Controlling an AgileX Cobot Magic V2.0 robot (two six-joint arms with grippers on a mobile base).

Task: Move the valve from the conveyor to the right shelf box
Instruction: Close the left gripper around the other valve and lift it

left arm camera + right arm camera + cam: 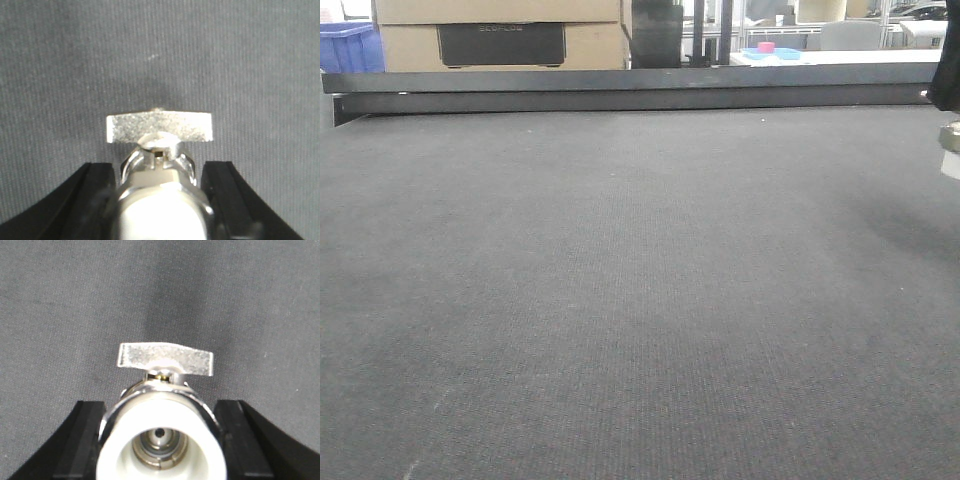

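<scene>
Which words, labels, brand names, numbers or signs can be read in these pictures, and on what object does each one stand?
Dark panel on the tan box behind the conveyor: one row of letters, too blurred to read.
Valve in the left wrist view: no text visible.
Valve in the right wrist view: no text visible.
Conveyor: no text.

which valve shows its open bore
The valve in the right tool: its white end shows a round bore; the left tool's valve shows none.
</scene>
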